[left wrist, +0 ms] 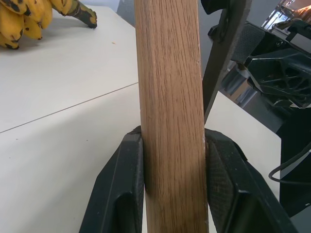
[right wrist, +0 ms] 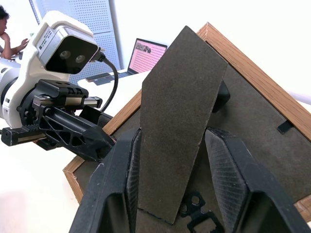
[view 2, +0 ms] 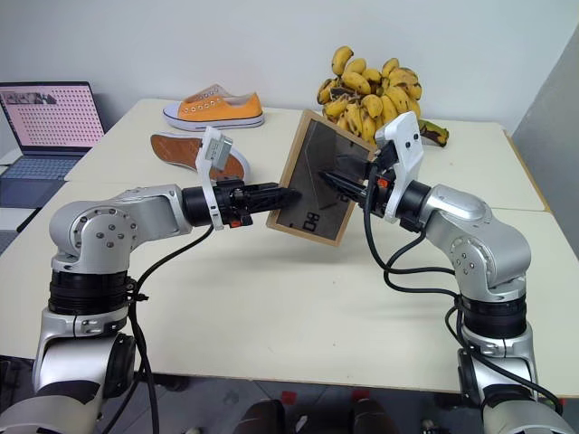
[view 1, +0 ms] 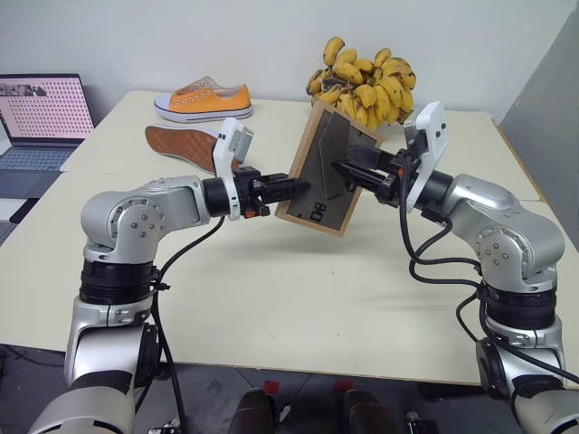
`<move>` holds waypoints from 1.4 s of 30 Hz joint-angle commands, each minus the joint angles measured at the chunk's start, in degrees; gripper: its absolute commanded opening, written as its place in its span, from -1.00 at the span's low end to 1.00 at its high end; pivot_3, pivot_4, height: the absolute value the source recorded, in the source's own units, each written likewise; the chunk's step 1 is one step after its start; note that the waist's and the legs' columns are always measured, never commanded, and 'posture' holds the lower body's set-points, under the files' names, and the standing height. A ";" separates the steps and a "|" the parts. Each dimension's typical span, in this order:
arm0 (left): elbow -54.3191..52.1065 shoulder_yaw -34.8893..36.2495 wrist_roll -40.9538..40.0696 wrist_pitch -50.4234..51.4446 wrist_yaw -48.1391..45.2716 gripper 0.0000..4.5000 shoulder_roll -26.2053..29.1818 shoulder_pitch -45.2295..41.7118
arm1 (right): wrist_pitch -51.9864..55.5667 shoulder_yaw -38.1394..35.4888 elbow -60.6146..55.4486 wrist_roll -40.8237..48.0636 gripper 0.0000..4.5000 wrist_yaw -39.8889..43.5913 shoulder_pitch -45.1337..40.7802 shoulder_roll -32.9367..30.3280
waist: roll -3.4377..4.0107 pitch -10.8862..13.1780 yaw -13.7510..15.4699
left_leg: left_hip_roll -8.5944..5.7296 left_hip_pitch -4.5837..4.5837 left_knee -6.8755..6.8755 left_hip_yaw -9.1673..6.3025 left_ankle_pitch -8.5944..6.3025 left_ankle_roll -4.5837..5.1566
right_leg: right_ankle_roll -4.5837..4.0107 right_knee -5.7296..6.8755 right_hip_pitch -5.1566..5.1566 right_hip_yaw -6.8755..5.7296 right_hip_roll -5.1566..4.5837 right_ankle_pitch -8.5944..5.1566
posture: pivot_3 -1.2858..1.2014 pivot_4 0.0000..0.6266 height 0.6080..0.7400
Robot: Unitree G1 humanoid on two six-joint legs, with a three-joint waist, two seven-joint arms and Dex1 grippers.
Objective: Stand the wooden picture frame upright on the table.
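Two claws level, facing across wooden picture frame (view 1: 327,170)

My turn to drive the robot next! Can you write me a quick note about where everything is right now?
Left gripper: shut on the wooden picture frame, clamping its side edge, held tilted above the table, back facing the robot.
Right gripper: open, fingers either side of the stand flap, not pinching it.
Done: frame lifted.
Left: pull the flap out, then set the frame upright on the table.

Bright even light, soft shadows, wall perhaps overexposed
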 commanded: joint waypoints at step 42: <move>-0.54 12.87 -6.43 29.45 4.08 -0.42 -3.49 -2.59 | -98.48 19.00 39.84 -84.24 0.43 -45.67 5.46 -22.81 | -0.05 0.04 -1.44 | -0.02 0.11 0.17 -0.04 0.33 -0.45 | -0.02 0.50 -0.08 0.09 0.02 -0.01 | 0.03 -0.52 1.00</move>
